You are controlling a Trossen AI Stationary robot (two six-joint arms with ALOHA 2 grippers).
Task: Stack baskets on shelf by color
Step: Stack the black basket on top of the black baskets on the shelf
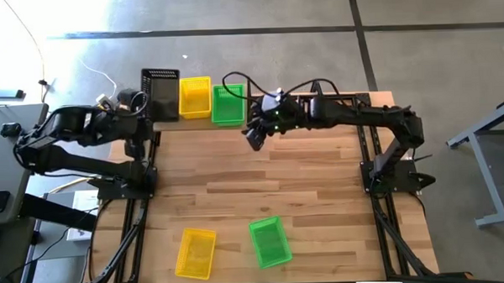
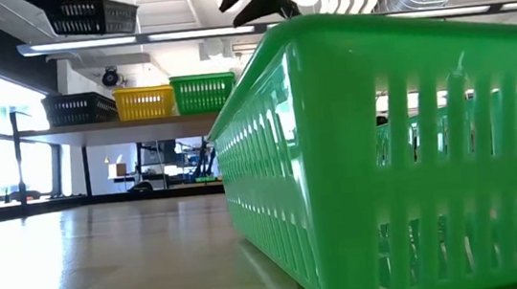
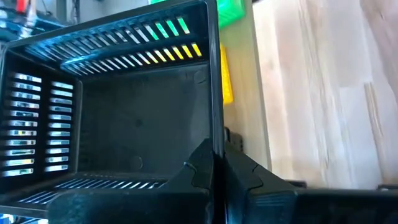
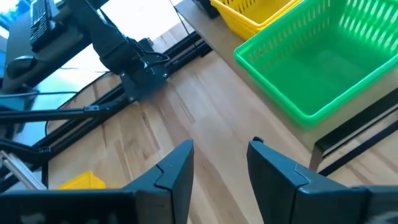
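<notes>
Baskets nearest me: a bright green slotted plastic basket [image 1: 270, 242] and a yellow mesh one [image 1: 195, 252] lie loose on the slatted wooden surface [image 1: 262, 175]. The level view shows that green wall up close and just an edge of the yellow one; from above both are plain. Farther off, the right gripper [image 1: 255, 136] hovers over bare wood, jaws spread and holding nothing. At the far edge, the narrow black-framed wooden shelf [image 2: 122, 126] carries black, yellow and green baskets side by side. The left gripper [image 3: 214, 171], jaws pressed together on its rim, holds a black slotted basket [image 3: 124, 106] above the shelf's black end.
</notes>
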